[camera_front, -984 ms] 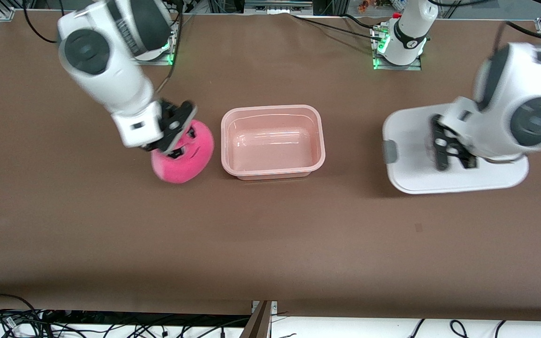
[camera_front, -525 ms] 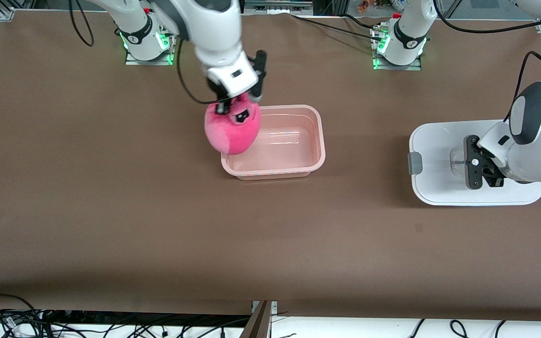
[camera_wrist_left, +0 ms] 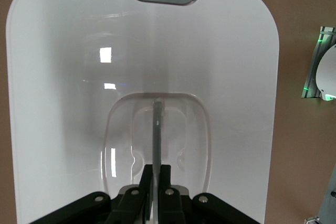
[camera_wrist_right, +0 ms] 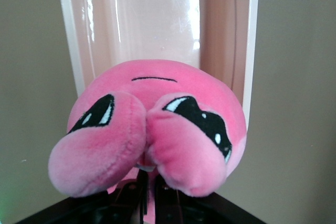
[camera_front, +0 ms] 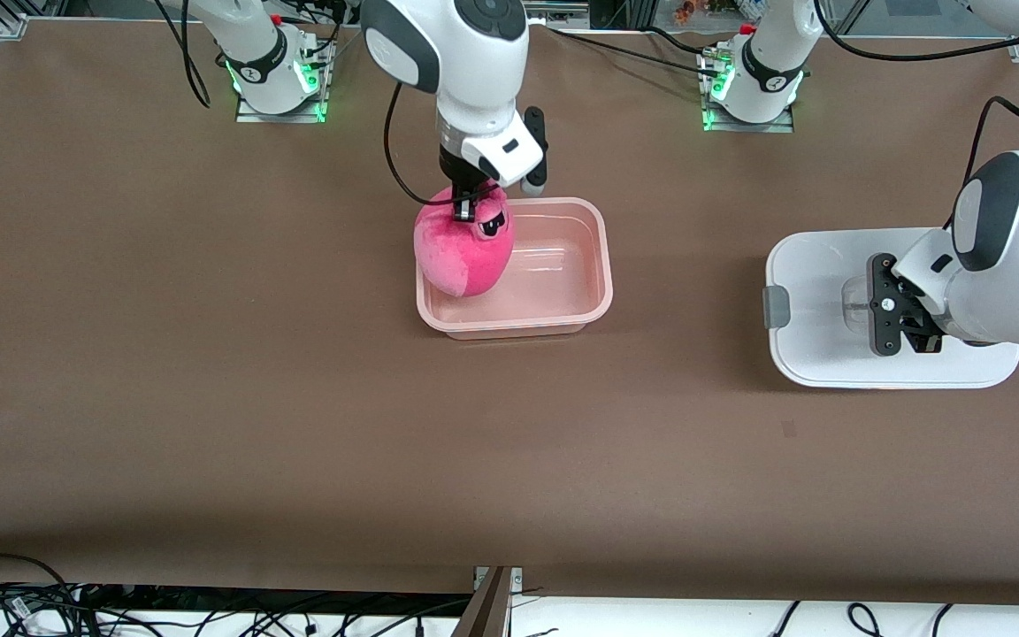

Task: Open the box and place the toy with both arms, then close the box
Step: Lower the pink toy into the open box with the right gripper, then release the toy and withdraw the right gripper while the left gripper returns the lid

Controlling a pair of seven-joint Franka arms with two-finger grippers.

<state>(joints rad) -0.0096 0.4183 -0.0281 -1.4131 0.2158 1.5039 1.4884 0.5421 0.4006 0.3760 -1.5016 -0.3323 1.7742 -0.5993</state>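
Lid (camera_front: 819, 292) flat on counter (camera_front: 209, 398) toward left arm's end; left end effector (camera_front: 892, 317) clamped on its clear handle (camera_wrist_left: 156, 129). Open box (camera_front: 563, 274) mid-counter. Right end effector (camera_front: 472, 196) pinches the toy (camera_front: 461, 252), hanging over the box's end nearer right arm.

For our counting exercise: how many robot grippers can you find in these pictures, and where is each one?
2. The right gripper holds the toy over the box; the left gripper grips the handle of the lid toward the left arm's end.
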